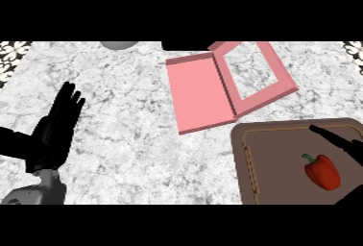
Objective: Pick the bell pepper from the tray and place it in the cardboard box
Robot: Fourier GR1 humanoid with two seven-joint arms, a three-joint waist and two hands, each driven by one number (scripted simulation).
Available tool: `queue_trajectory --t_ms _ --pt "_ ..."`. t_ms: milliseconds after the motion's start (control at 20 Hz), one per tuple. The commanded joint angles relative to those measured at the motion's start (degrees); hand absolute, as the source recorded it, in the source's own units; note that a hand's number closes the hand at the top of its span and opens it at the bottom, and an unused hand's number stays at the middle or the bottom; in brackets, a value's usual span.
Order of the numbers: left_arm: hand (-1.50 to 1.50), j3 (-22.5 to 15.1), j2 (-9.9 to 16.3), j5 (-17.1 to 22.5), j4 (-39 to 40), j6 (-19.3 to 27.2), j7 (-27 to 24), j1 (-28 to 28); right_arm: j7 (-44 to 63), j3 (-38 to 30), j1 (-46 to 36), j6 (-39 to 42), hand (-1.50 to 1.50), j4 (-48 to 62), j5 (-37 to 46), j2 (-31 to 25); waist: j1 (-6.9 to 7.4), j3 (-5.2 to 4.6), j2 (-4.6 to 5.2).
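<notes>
Bell pepper (322,171) lies on tray (273,158) under open right hand (342,141); pink box (227,81) nearby.

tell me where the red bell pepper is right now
The red bell pepper lies on the brown tray at the head view's lower right, below the right hand's fingers.

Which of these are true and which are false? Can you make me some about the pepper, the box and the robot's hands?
1. The red bell pepper lies on the brown tray. True.
2. The pink box is shut. False: it lies open.
3. The left hand holds the pepper. False: it rests open at the left, far from it.
4. The right hand is over the tray, near the pepper. True.
5. The pepper is inside the box. False: it is on the tray.
</notes>
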Motion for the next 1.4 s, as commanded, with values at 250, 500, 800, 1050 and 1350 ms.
queue_trajectory --t_ms 250,500,800,1050,1350 --pt "0.0 1.69 -0.29 -0.06 3.03 -1.09 -0.18 -1.88 -0.76 0.92 -0.15 -1.14 1.5 -1.81 2.93 3.0 -0.13 -0.01 -0.01" --pt "0.0 2.34 -0.65 -1.03 9.17 -0.74 -3.42 -5.07 -9.26 3.21 0.51 -9.03 1.5 -0.32 8.52 1.04 -0.36 -0.01 0.08" --pt "0.0 -0.22 -2.34 -2.04 1.45 0.36 -0.26 -1.27 -9.49 1.91 -0.23 -12.9 1.5 -1.51 10.11 3.14 -0.1 0.0 0.0" --pt "0.0 -1.92 -1.28 -1.27 0.81 -2.23 1.01 -2.5 12.55 21.55 -11.01 -17.93 1.5 -8.23 23.61 21.79 6.89 -0.72 0.44" --pt "0.0 -4.64 -2.5 -1.49 1.79 -3.41 1.2 -4.3 26.15 30.99 -21.67 -21.38 1.5 -6.15 32.4 27.48 9.98 -0.75 0.79"
